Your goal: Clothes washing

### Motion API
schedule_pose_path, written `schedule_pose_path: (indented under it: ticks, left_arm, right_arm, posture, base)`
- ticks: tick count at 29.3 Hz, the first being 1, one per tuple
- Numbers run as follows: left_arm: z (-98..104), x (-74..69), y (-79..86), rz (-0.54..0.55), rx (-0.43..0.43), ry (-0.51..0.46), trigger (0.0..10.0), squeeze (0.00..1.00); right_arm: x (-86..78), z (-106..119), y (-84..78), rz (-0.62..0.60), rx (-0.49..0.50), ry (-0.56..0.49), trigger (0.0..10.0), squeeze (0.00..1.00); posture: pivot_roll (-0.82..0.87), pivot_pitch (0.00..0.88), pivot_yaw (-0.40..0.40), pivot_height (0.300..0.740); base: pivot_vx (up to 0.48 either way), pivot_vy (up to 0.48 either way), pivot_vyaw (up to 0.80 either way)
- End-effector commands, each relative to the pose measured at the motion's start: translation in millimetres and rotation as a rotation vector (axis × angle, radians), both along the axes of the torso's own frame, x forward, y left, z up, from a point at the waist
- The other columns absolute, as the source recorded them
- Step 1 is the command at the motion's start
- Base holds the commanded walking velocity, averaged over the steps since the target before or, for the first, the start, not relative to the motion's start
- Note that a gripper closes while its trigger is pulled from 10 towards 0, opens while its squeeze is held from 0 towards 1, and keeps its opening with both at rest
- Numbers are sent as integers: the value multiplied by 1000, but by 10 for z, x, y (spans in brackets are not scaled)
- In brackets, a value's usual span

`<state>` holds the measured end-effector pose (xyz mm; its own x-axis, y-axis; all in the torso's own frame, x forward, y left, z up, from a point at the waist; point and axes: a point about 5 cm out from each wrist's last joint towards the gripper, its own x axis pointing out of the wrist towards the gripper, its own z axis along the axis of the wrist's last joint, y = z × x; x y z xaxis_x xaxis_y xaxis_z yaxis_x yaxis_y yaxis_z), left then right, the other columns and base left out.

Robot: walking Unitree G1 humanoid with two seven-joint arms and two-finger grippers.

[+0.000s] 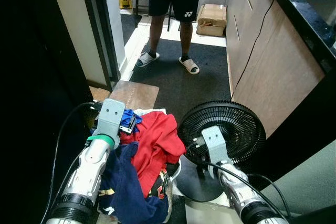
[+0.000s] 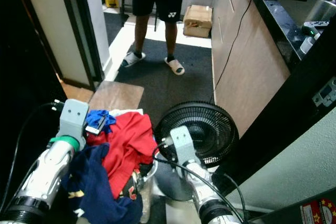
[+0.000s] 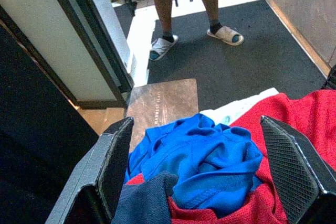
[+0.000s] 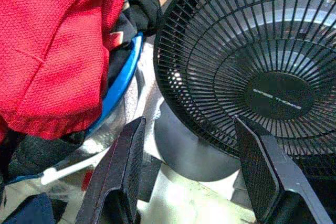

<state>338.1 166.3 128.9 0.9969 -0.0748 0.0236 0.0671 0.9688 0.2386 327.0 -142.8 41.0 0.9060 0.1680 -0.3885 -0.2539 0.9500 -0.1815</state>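
The heap of laundry, a red knit top (image 1: 157, 142) under a crumpled blue shirt (image 3: 202, 169) and navy garments (image 1: 128, 187), sits piled in a blue-rimmed basket (image 4: 122, 85) beside a black floor fan (image 1: 231, 129). The left gripper (image 3: 202, 177) hovers spread wide above the blue shirt, seemingly poised to pick. The right gripper (image 4: 186, 169), also wide, hangs near the fan. A person in slippers (image 1: 168, 19) stands beyond.

Dark carpet (image 1: 194, 85) runs between a wooden counter (image 1: 268, 61) and doorframe (image 1: 97, 30).
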Motion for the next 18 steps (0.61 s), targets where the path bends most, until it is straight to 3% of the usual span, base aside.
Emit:
schedule_pose_path:
  ticks: [1,3,5,7,9,13,15,16,17,18]
  left_arm:
    - [-58,-42,34,19,0,21,10000,0]
    - [-53,-46,38,21,-2,19,10000,0]
    - [26,-33,39,27,-32,-11,10000,0]
    - [26,-33,39,27,-32,-11,10000,0]
    - [157,-37,-26,-9,-62,-76,10000,0]
    - [203,-54,-70,-35,-67,-106,10000,0]
    - [-47,-97,-70,-32,-21,-28,10000,0]
    - [-47,-97,-70,-32,-21,-28,10000,0]
    - [-300,-166,-37,-25,67,36,10000,0]
    - [-300,-166,-37,-25,67,36,10000,0]
  right_arm:
    - [10,32,-48,-20,8,-36,10000,0]
    - [40,98,-69,-27,11,-79,10000,0]
    - [149,484,-54,-11,29,-334,10000,0]
    - [149,484,-54,-11,29,-334,10000,0]
    - [177,777,-70,-54,53,-529,10000,0]
    - [175,837,-82,-79,70,-571,10000,0]
    - [183,820,-77,-84,69,-558,10000,0]
    - [183,820,-77,-84,69,-558,10000,0]
    - [192,815,-74,-82,65,-550,10000,0]
    - [192,815,-74,-82,65,-550,10000,0]
  posture:
    - [66,128,8,740]
    - [66,128,8,740]
    - [57,121,0,740]
    - [57,121,0,740]
    - [52,116,-5,740]
    - [52,116,-5,740]
    - [42,118,0,740]
    - [42,118,0,740]
    - [40,117,-1,740]
    - [40,117,-1,740]
  base:
    - [0,0,0]
    - [0,0,0]
    - [0,0,0]
    - [0,0,0]
    - [0,0,0]
    - [0,0,0]
    - [0,0,0]
    - [0,0,0]
    - [0,0,0]
    - [0,0,0]
